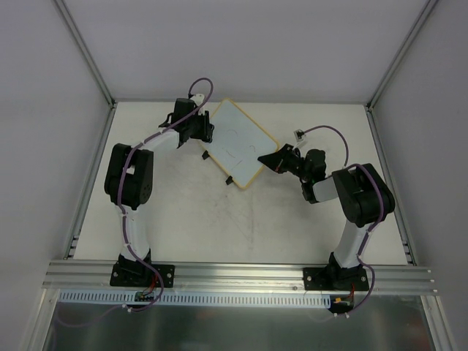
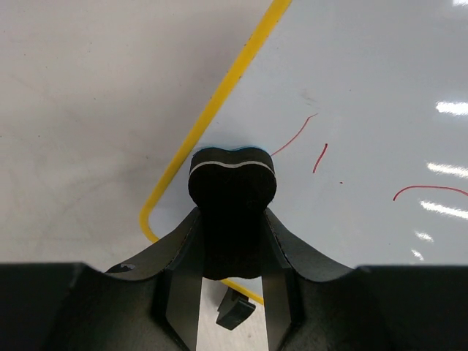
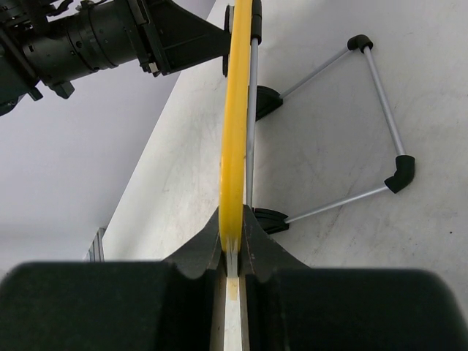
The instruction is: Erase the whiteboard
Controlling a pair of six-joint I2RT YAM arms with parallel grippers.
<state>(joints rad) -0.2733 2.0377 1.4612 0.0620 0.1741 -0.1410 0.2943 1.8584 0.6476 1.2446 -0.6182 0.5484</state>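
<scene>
Top external: both grips engaged

Saw whiteboard (image 1: 241, 131) set askew toward 12 o'clock on table (image 1: 183, 219). Found right gripper (image 1: 269, 158) clamped on yellow rim (image 3: 235, 131) at board's 4 o'clock corner. Found left gripper (image 1: 205, 133) at board's 9 o'clock edge, closed around black eraser (image 2: 232, 194) pressed on white face near a corner, red marks (image 2: 319, 157) toward 4 o'clock of it.
</scene>
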